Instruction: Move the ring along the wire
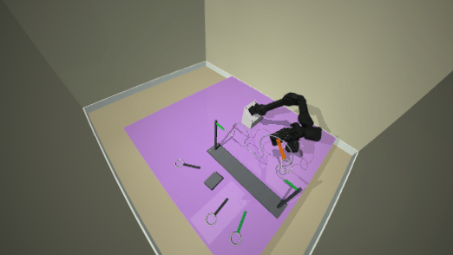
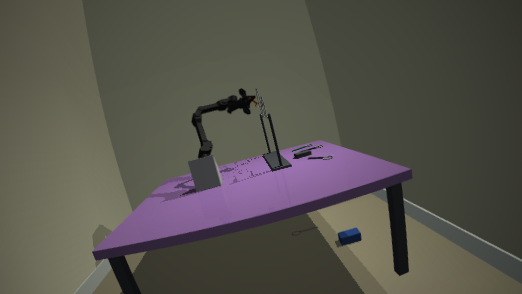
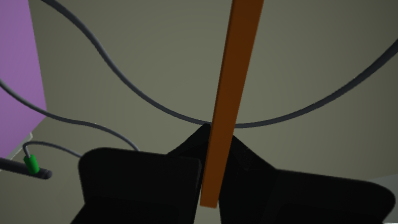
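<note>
My gripper point(image 1: 284, 140) point(image 2: 247, 104) point(image 3: 212, 130) is shut on the orange handle point(image 1: 281, 150) point(image 3: 234, 95) and holds it high above the table. The ring point(image 1: 285, 164) sits at the handle's far end, among the loops of the thin grey wire point(image 1: 256, 145) point(image 3: 150, 102) point(image 2: 261, 107), nearer the right post point(image 1: 290, 197). I cannot tell whether the ring touches the wire. One green part point(image 1: 292, 185) point(image 3: 32, 163) lies next to the right post. The other green part point(image 1: 220, 127) lies next to the left post point(image 1: 216, 136). In the wrist view the ring is out of sight and grey wire passes behind the handle.
The posts stand on a long dark base point(image 1: 247, 178). A white box point(image 1: 250, 114) point(image 2: 205, 172) stands near the arm. Three spare rings with handles point(image 1: 187, 164) point(image 1: 217, 212) point(image 1: 239, 226) and a dark block point(image 1: 213, 180) lie on the purple table. A blue box point(image 2: 349, 235) lies on the floor.
</note>
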### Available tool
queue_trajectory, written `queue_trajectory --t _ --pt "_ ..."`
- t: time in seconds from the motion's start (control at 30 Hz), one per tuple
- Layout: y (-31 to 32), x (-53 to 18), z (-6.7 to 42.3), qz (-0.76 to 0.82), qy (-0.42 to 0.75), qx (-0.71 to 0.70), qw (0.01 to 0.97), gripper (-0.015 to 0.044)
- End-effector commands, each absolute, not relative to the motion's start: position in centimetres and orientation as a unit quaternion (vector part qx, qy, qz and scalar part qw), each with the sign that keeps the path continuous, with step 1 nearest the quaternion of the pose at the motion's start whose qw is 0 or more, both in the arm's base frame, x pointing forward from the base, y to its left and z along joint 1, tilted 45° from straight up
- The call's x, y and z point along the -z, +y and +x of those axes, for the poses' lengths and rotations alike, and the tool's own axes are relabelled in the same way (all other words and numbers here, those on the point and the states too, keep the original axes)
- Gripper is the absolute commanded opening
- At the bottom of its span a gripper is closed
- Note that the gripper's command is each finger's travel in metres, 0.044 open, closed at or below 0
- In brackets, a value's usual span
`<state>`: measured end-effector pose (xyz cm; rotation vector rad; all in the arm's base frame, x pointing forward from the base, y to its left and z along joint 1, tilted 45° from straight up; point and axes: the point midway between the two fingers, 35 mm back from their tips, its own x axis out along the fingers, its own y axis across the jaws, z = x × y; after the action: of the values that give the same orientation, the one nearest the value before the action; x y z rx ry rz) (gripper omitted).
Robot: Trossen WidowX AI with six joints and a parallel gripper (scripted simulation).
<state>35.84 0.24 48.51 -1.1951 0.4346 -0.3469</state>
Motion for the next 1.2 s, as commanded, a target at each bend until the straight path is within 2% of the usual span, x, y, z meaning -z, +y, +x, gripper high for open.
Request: queue_trajectory --t 0.0,1.17 --pt "0.3 -48.4 36.0 -0.537 0.203 0.157 0.803 -0.0150" --pt "1.3 -46.8 36.1 -0.347 0.215 0.109 0.906 -0.0150"
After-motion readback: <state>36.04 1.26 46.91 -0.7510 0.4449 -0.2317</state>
